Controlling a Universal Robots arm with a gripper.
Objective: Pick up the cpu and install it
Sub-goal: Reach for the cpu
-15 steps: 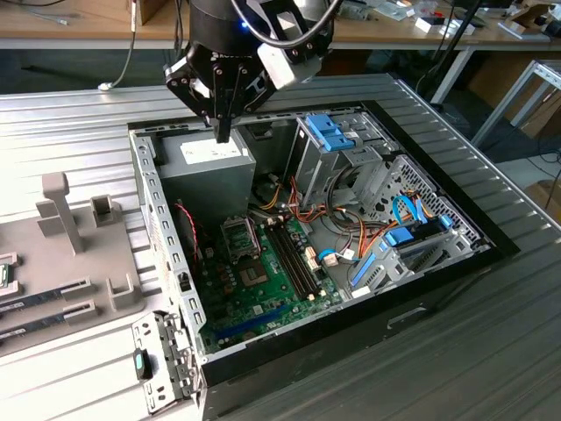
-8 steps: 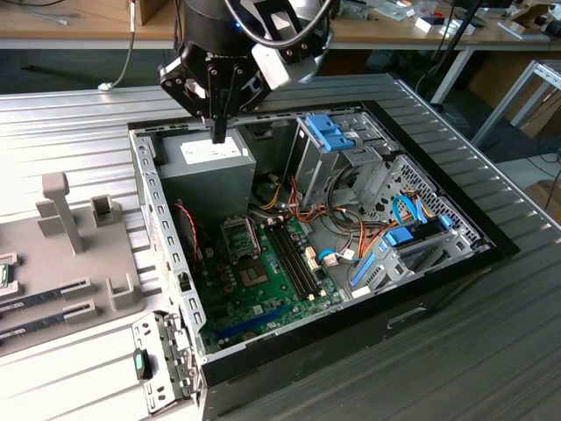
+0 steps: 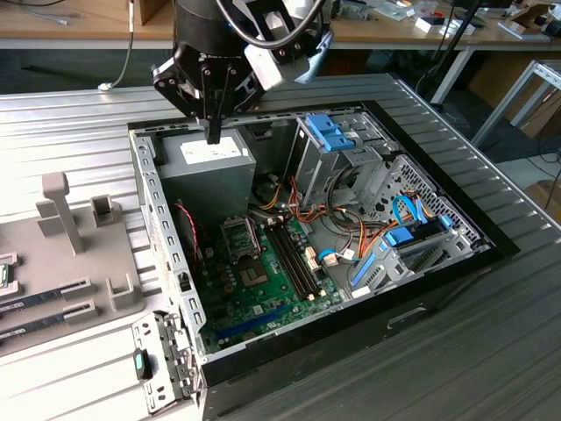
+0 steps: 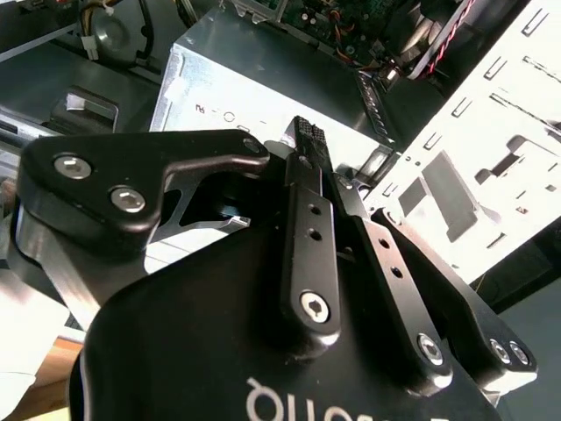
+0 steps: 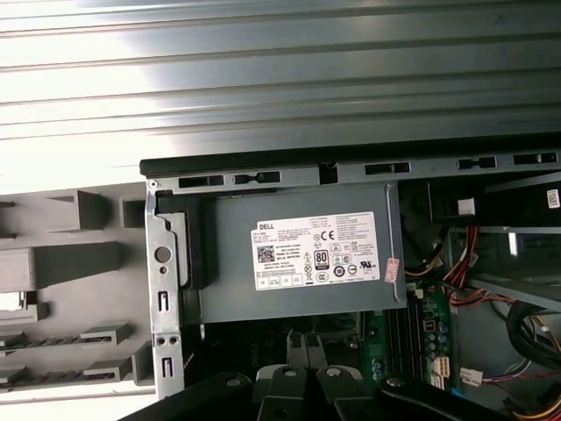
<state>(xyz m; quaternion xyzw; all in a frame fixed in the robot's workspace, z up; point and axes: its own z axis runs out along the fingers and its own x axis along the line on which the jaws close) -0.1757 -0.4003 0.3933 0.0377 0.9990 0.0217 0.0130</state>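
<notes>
Robotics lab or electronics workshop: an open desktop computer case (image 3: 162,219) lies on a ribbed metal table (image 3: 79,123), its motherboard (image 3: 263,289), power supply (image 3: 215,158) and bundled wiring (image 3: 351,237) exposed beneath a black robot arm (image 3: 219,35). A grey fixture (image 3: 114,289) with slotted holders sits on the table beside the case, toward the exterior view's left. Wooden workbenches (image 3: 70,22) strewn with cables and small parts line the far side of the room.
</notes>
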